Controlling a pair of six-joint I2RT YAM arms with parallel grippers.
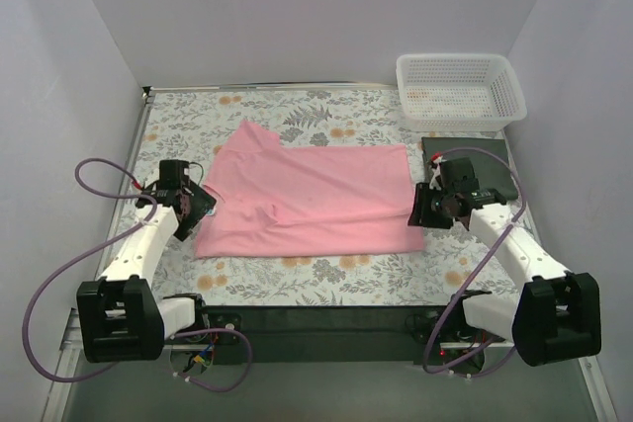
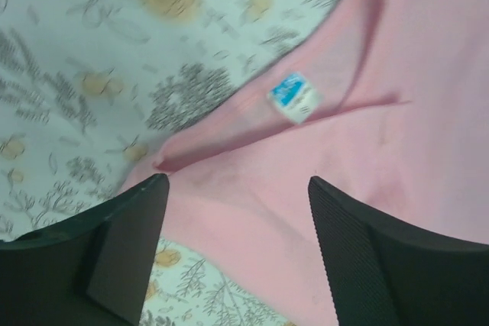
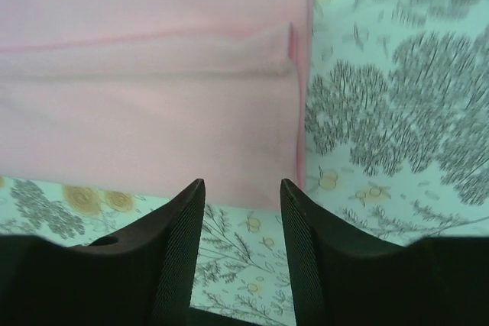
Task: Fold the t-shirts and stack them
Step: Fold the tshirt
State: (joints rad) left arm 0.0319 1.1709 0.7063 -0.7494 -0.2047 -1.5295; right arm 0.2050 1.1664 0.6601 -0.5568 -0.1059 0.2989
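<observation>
The light pink t-shirt (image 1: pixel 307 200) lies partly folded in the middle of the floral cloth. My left gripper (image 1: pixel 203 203) is open at the shirt's left edge. In the left wrist view its jaws (image 2: pixel 237 188) stand wide apart over the pink cloth (image 2: pixel 382 112), near the collar and a blue-white label (image 2: pixel 294 97). My right gripper (image 1: pixel 420 207) is open at the shirt's near right corner. In the right wrist view (image 3: pixel 242 188) its fingertips sit just short of the pink hem (image 3: pixel 153 112). A dark green folded rectangle (image 1: pixel 495 160) lies behind the right arm.
A white mesh basket (image 1: pixel 460 91) stands at the back right corner. The floral table cloth (image 1: pixel 326 279) covers the table. White walls close in the left, back and right sides. A dark strip runs along the near edge between the arm bases.
</observation>
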